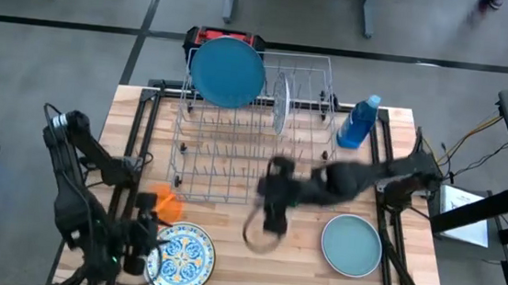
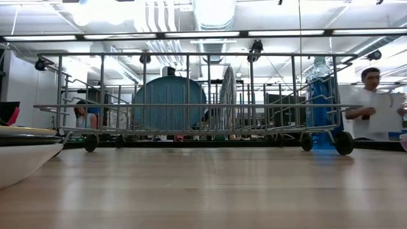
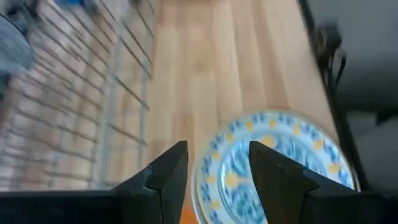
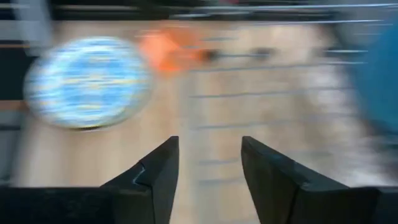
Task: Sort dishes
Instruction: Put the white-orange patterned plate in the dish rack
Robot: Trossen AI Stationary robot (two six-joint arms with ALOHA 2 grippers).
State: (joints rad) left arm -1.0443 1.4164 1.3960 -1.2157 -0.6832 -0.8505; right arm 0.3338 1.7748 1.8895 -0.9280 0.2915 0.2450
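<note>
A white, blue and yellow patterned plate (image 1: 184, 258) lies flat near the table's near-left corner, with a small orange plate (image 1: 166, 204) just beyond it. My left gripper (image 1: 140, 253) is open over the patterned plate's left side. In the left wrist view that plate (image 3: 280, 162) shows past the gripper (image 3: 217, 180). A large blue plate (image 1: 228, 71) and a pale plate (image 1: 282, 101) stand on edge in the wire rack (image 1: 234, 159). A teal-green plate (image 1: 352, 245) lies flat near the right. My right gripper (image 1: 272, 225) is open in front of the rack, empty between the fingers (image 4: 208, 180). My left gripper moves with its open fingers over the patterned plate, coming from the table's left. The plate lies flat on the table. Whether a finger touches the rim I cannot tell.
A blue bottle (image 1: 359, 122) stands at the rack's right end. A loop of cable hangs from my right gripper, above the table. The low view shows a white dish edge (image 2: 19, 156) close by and people beyond the table.
</note>
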